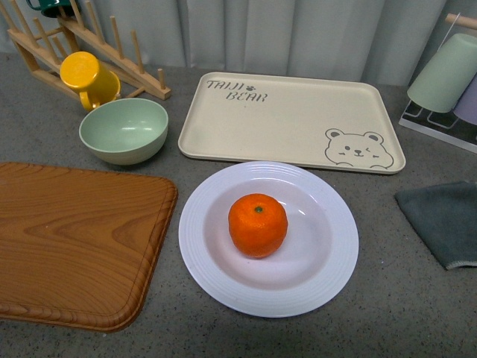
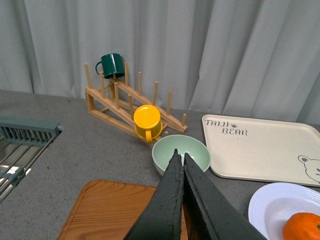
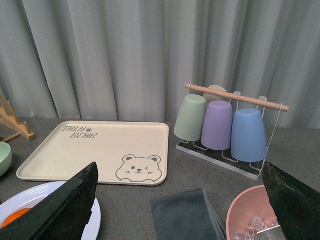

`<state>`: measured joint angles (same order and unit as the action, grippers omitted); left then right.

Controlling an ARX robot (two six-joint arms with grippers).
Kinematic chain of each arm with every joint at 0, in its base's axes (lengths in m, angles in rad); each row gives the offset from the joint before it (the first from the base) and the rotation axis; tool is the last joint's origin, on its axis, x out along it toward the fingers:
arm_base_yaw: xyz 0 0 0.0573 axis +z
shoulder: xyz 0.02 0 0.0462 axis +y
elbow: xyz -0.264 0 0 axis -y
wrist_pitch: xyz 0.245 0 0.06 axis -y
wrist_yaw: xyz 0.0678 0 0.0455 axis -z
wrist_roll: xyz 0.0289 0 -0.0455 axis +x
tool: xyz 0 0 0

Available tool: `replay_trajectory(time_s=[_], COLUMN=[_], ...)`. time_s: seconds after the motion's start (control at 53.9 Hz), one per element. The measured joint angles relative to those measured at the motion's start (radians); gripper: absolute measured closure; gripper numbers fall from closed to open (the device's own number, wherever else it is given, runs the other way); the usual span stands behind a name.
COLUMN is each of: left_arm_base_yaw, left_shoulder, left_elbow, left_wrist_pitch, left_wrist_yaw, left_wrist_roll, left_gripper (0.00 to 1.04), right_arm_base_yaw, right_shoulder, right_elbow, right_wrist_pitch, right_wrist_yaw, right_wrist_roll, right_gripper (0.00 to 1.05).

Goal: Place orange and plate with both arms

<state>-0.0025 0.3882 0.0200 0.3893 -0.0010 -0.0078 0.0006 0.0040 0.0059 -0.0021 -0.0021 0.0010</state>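
Sitting on the plate, the orange is untouched; left jaws pressed together, right jaws spread wide.

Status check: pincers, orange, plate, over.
Left pincer shut, empty. Right pincer open, empty. Orange sits in plate, centre. Bear tray close behind plate.

— Where is the orange?
— Sitting in the middle of the plate, green stem spot facing up.
— And the plate?
— White, ridged rim, flat on the counter.
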Motion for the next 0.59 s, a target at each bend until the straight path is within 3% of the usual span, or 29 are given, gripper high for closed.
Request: replay_trajectory(time_s=[0.594], left_arm_base_yaw=[0.0], left_shoulder=[-0.195], left_elbow=[0.0], left_wrist_pitch=[-0.192], left_wrist_yaw=[0.0], left_wrist_roll=[0.0], left_gripper=[1.01], right_arm_base_yaw=[0.0], right_shoulder=[0.0], right_elbow=[0.0], right_wrist_pitch=[0.0], right_wrist_yaw=[0.0], right_wrist_roll=[0.0], right_gripper=[0.09])
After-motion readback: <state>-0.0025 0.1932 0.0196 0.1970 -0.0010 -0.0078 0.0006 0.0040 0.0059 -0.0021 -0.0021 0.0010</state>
